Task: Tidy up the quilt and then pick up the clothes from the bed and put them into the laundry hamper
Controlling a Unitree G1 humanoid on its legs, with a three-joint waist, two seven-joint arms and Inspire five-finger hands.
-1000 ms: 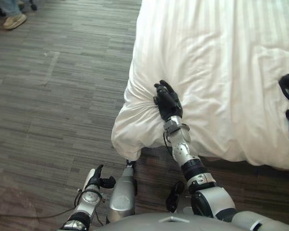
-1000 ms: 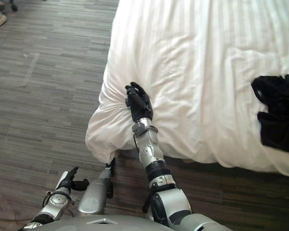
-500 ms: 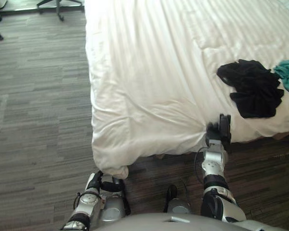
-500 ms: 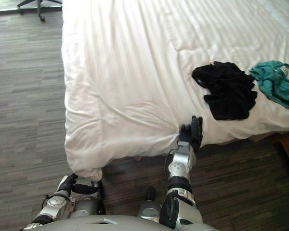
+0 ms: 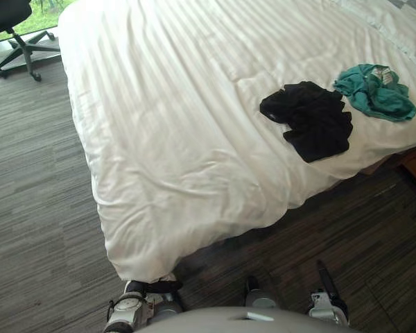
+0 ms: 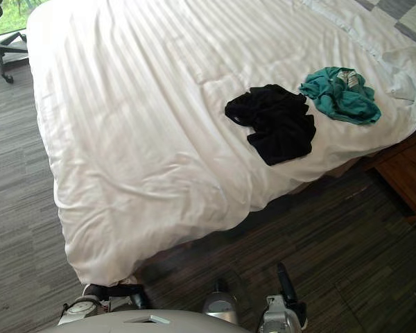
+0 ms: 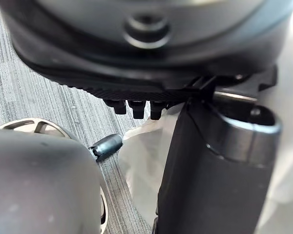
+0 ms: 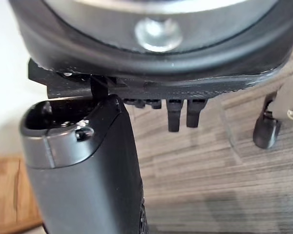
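The white striped quilt [image 5: 194, 139] lies spread over the bed, and its near corner hangs down to the floor. A black garment [image 5: 308, 119] lies crumpled on the quilt at the right. Just beyond it is a teal garment [image 5: 373, 90]. My right hand [image 5: 326, 281] is low over the floor in front of the bed, apart from the quilt. In the right wrist view its fingers [image 8: 180, 114] are straight and hold nothing. My left hand [image 5: 152, 286] is down by the hanging quilt corner, open, with white cloth [image 7: 141, 161] just past it.
A black office chair [image 5: 17, 35] stands on the floor at the far left of the bed. A wooden bedside unit [image 6: 405, 173] is at the right edge. The quilt's rumpled edge lies near the teal garment. Dark floor runs along the bed's near side.
My right hand has let go of the quilt's edge, straightened its fingers and dropped low. The camera has swung right, bringing both garments further into view.
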